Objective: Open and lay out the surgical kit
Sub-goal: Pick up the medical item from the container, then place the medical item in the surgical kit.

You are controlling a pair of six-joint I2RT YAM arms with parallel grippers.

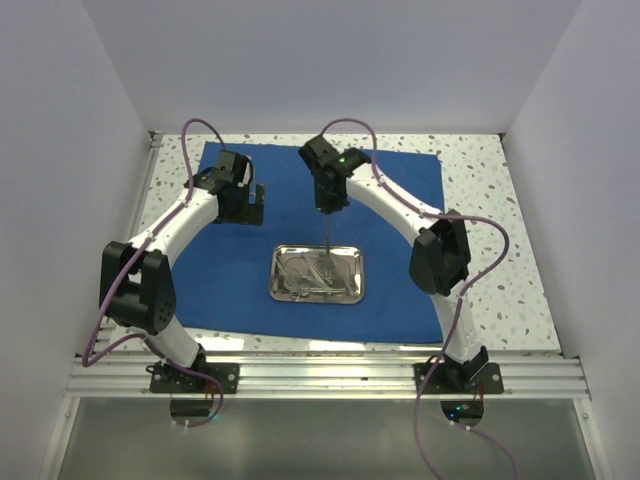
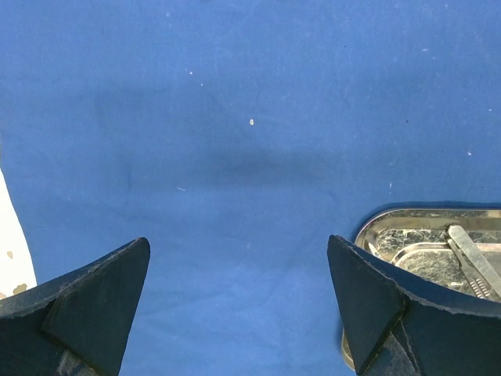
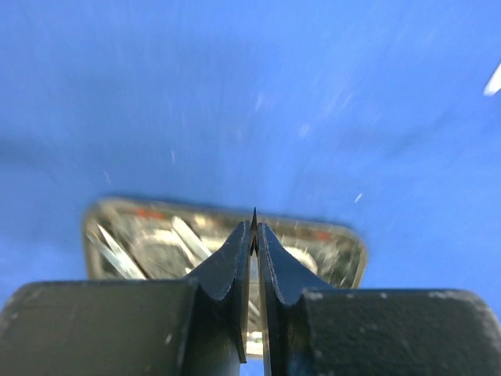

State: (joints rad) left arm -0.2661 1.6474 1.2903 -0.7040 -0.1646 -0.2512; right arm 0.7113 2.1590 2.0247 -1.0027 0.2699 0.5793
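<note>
The left gripper [image 2: 239, 266], jaws wide apart and empty, hovers over the royal-blue cloth wrap [image 2: 235, 117], spread flat as the layout field. Centre: the shiny rectangular steel tray [image 1: 317, 299] rests on the cloth, holding thin metal instruments [image 1: 305, 278]. The right gripper [image 3: 253, 231], jaws pinched on one slender steel instrument [image 1: 328, 232], hangs it vertically over the tray, apparently for transfer onto the cloth.

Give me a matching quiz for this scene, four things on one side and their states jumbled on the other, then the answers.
1 blue cloth
2 steel tray
3 left gripper
4 right gripper

A shut on thin instrument
B spread out flat
C open over bare cloth
D resting on the cloth

Pairs: 1-B, 2-D, 3-C, 4-A
</note>
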